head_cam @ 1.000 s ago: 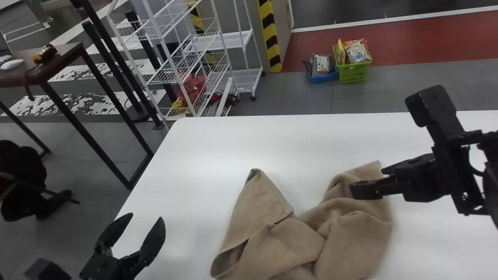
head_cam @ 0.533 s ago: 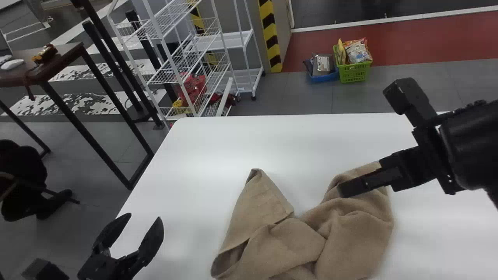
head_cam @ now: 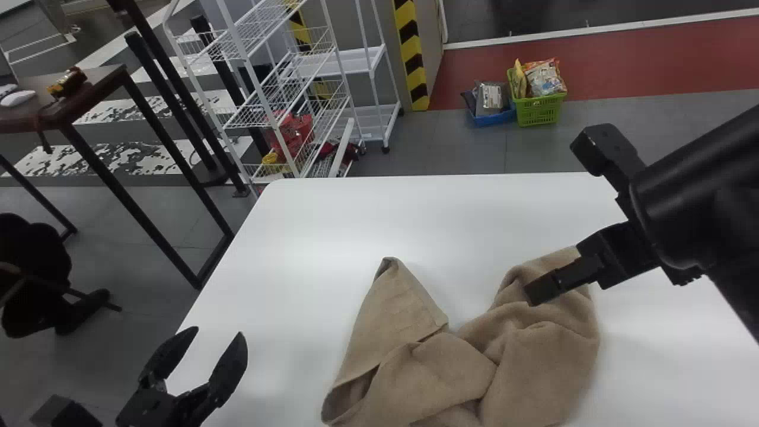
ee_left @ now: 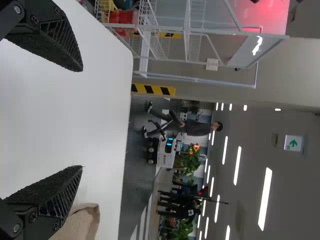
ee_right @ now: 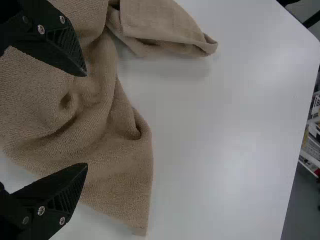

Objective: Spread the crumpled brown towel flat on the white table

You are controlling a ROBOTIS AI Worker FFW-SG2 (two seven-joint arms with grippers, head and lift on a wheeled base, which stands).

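We have the brown towel [head_cam: 439, 367] lying in a crumpled heap on the white worktop [head_cam: 332, 225], its middle bunched into crossing folds. On its left a folded flap [head_cam: 397, 308] points away from us; on its right, a thicker lobe [head_cam: 539, 356] runs out to a far corner [head_cam: 566, 256]. That corner lies fairly free of the twist, so we judge it a likelier place to take hold than the knotted middle, where a pinch could catch several layers at once.

Our right gripper [ee_right: 87, 120] is over the towel's right part, coming in from the right, with its jaws wide and nothing between them in a grip. Placed so, they stand to either side of the cloth near that far corner, which would suit closing on a ridge or an edge; whether they touch the towel we cannot tell. Our left gripper [head_cam: 217, 332] is to the left of the towel and well apart from it, jaws wide and empty, which leaves the cloth free for the other arm.

The spreading is still to do, as we see it: the next move calls for a shallow pinch and a pull outward from the towel's middle, low enough not to drag the whole heap along
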